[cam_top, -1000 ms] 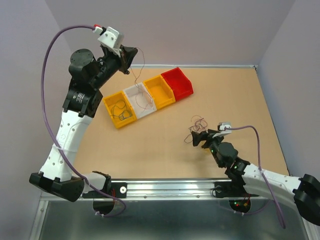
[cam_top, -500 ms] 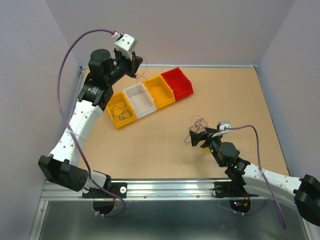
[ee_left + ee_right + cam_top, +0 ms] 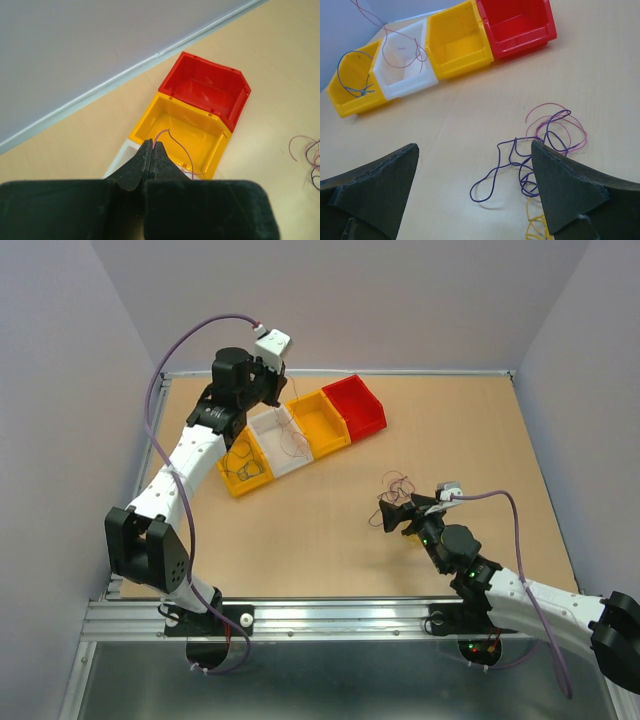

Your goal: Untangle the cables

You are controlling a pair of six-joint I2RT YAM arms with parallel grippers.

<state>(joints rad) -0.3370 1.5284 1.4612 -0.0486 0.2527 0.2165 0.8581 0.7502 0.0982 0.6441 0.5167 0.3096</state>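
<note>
Presently: one wire pinched, clump on open board

Left gripper (image 3: 151, 146) is closed tight on a thin pink wire (image 3: 176, 145), which is dangled over the white plastic bin (image 3: 410, 82). Right gripper (image 3: 474, 150) is spread wide just before the loose clump of purple, pink and yellow cables (image 3: 547, 132). Bare tan tabletop (image 3: 330, 530) is seen between clump and bin row.

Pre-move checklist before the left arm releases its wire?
1. Left gripper shut on pink wire: ok.
2. Pink wire separate from the clump: ok; the clump lies on the table by the right gripper.
3. Wire hangs over one bin only: cannot tell; the views disagree between white bin and middle yellow bin.
4. Right gripper open, holding nothing: ok.
</note>
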